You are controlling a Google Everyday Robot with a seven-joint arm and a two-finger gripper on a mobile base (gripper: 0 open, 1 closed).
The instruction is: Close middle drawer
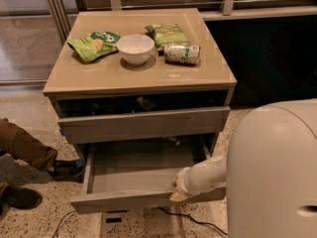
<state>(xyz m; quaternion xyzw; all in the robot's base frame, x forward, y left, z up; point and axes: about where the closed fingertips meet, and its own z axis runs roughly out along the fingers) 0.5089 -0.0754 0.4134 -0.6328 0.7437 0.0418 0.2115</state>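
Observation:
The middle drawer (133, 175) is pulled far out of the grey wood-grain cabinet, showing its bare flat bottom. Its plain front panel (124, 201) faces me. My gripper (178, 192) is at the end of the white arm (205, 175), right at the top edge of that front panel, towards its right end. The drawer above (143, 124) stands out a little, with a dark gap over it.
On the cabinet top (99, 78) lie a white bowl (135, 48), two green snack bags (94, 44) (167, 34) and a can on its side (182, 53). A person's leg and shoes (29, 155) are at the left. A cable (193, 219) lies on the floor. My white body (272, 172) fills the right.

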